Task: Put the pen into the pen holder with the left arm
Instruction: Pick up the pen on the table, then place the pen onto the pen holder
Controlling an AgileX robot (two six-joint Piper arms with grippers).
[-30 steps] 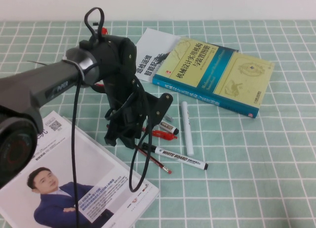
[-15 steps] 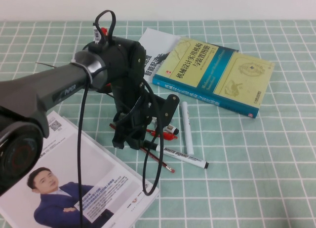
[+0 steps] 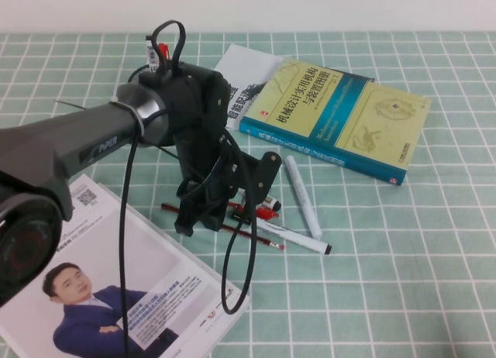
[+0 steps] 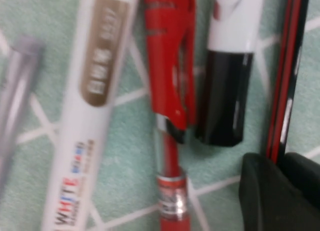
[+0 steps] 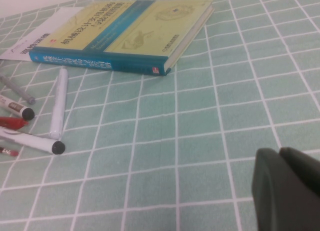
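Observation:
The pen [image 3: 261,239], a thin dark red stick, lies slanted on the green checked cloth under my left gripper [image 3: 198,218]. In the left wrist view the pen [image 4: 284,66] runs between the two black fingers [image 4: 260,196], which are closed on it low at the cloth. The pen holder is hidden; only a red and white scrap [image 3: 157,53] shows behind the left arm's wrist. My right gripper [image 5: 287,191] is shut and empty, low over bare cloth to the right of the pens, out of the high view.
Beside the pen lie a thick red clip pen [image 3: 249,211], a black-capped white marker [image 3: 262,202], a whiteboard marker [image 3: 298,238] and a plain white marker [image 3: 302,195]. A yellow-blue book [image 3: 341,114] lies behind, a magazine [image 3: 116,280] at front left.
The left gripper closed on the pen. The pen swung flatter, and the whiteboard marker and white marker shifted.

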